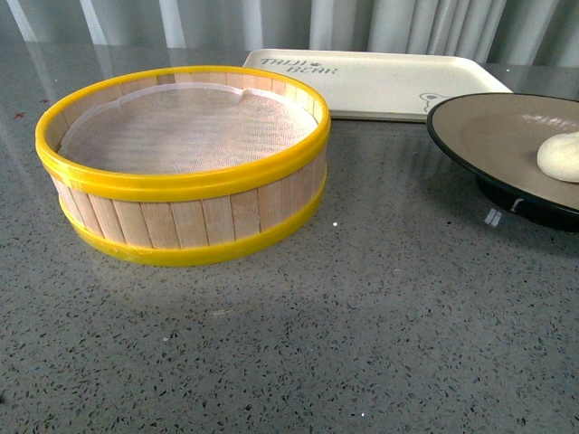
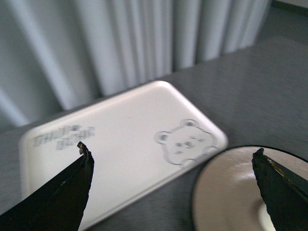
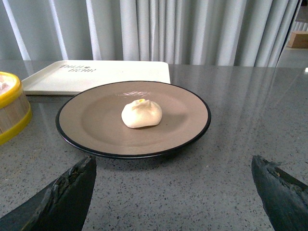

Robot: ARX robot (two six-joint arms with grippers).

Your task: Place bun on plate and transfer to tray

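Observation:
The cream-white bun (image 3: 141,113) rests in the middle of the taupe plate (image 3: 91,115), which has a black rim. In the front view the bun (image 1: 561,155) and plate (image 1: 488,127) sit at the right edge. Behind the plate lies the cream tray (image 1: 380,81), also seen as the tray (image 2: 120,144) with its bear drawing and the tray (image 3: 96,74). My right gripper (image 3: 173,161) is open, low over the table just short of the plate. My left gripper (image 2: 171,151) is open, held above the tray's near edge and the plate (image 2: 226,192). Neither gripper shows in the front view.
A round wooden steamer basket (image 1: 181,172) with yellow rims and a white cloth liner stands left of the plate; its edge shows as the basket (image 3: 9,106). The surface is grey speckled stone. Pale curtains hang behind the table.

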